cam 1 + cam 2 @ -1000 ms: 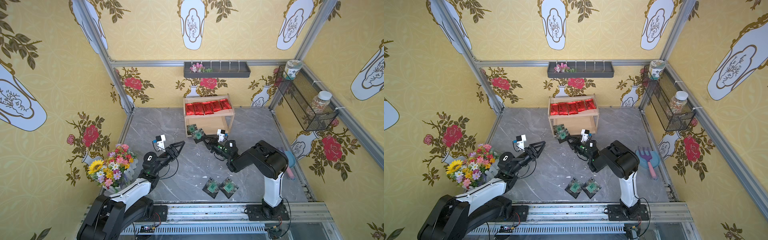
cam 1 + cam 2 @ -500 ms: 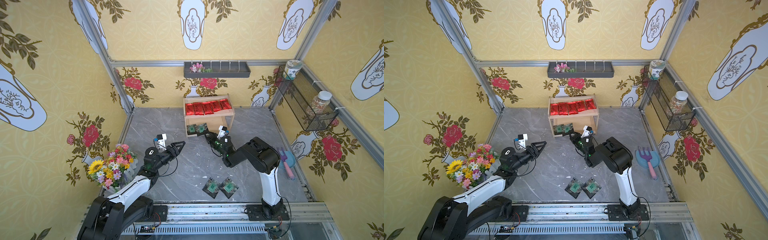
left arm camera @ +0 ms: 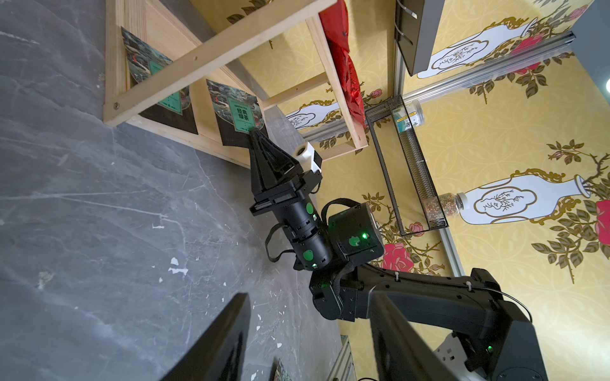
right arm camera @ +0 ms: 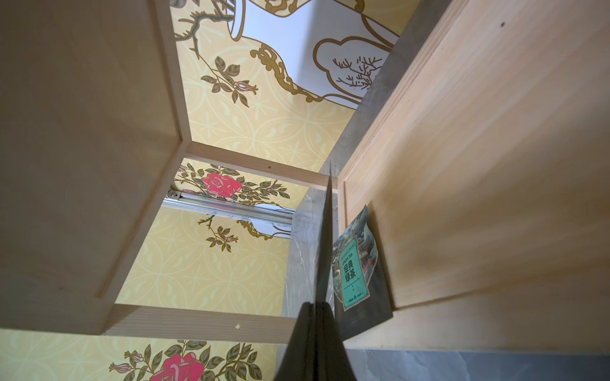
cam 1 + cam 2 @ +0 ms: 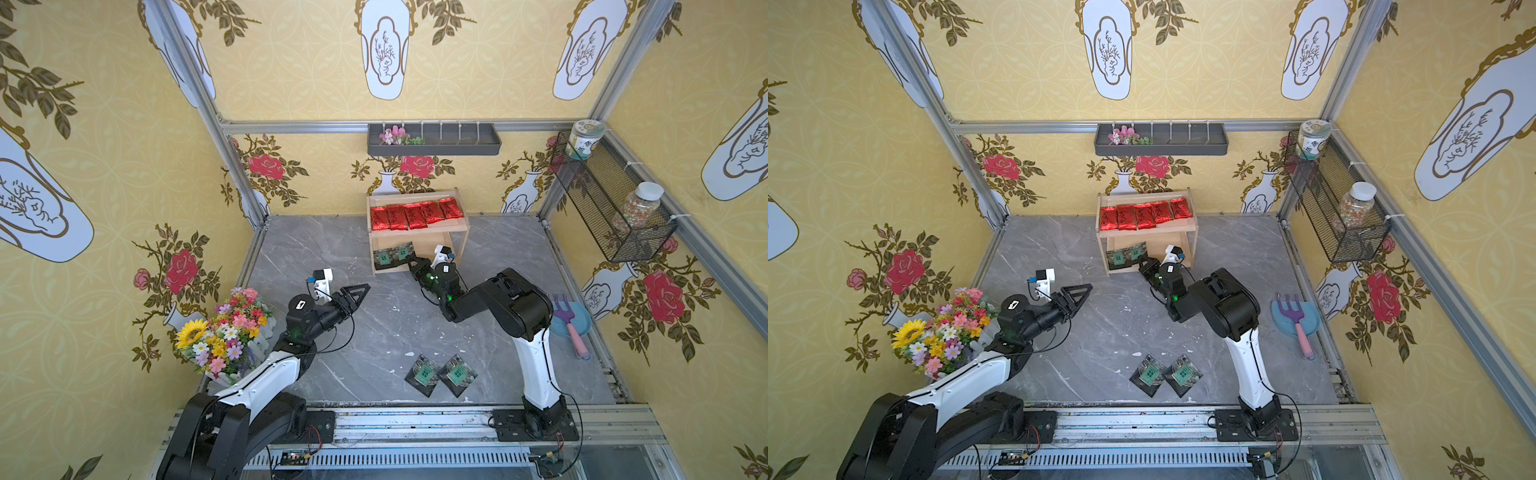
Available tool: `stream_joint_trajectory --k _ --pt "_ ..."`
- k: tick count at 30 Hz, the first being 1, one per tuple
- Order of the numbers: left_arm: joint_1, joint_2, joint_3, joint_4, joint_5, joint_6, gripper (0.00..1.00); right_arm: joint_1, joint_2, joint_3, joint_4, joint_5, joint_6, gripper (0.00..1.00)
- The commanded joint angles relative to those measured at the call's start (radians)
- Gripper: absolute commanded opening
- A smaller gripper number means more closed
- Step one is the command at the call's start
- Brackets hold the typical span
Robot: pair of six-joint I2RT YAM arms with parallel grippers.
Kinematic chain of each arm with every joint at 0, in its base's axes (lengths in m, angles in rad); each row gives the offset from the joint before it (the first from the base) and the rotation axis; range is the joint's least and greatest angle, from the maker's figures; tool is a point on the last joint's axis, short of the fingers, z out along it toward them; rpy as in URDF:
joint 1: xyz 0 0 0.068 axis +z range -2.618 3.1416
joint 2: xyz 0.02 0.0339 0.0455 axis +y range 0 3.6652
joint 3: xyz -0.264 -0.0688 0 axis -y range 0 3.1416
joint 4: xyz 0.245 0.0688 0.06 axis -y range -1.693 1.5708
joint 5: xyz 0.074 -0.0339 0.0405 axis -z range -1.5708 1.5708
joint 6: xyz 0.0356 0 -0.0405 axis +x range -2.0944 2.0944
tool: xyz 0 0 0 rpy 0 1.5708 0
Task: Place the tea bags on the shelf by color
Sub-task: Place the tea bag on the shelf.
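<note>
Five shiny red sachets (image 5: 415, 216) lie side by side across the light wooden shelf's (image 5: 457, 227) top tier, two green-labelled dark packets (image 5: 383, 258) sit at the left of its lower tier, and two matching floor packets (image 5: 424, 374) lie flat and touching near the front edge.

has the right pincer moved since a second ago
Yes. The right pincer has moved towards the wooden shelf, taking its green tea packet from just in front of the shelf into the lower tier.
</note>
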Motion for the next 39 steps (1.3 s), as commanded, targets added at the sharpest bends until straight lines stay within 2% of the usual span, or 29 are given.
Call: stream_joint_trajectory --k 1,21,27,33,39 --pt "0.003 0.004 -0.006 0.017 0.015 0.007 0.63 -0.001 0.015 0.016 -0.005 -0.014 -0.018 0.09" --pt "0.012 0.007 -0.007 0.017 0.023 0.008 0.63 -0.021 0.104 0.108 -0.015 -0.025 0.018 0.13" --pt "0.016 0.012 -0.006 0.019 0.024 0.008 0.63 -0.021 0.112 0.119 -0.021 -0.026 0.027 0.19" --pt "0.019 0.016 -0.007 0.024 0.024 0.008 0.63 -0.012 0.073 0.094 -0.061 -0.005 0.019 0.34" --pt "0.023 0.010 -0.012 0.030 0.024 0.006 0.63 -0.010 0.018 0.097 -0.238 0.012 0.011 0.48"
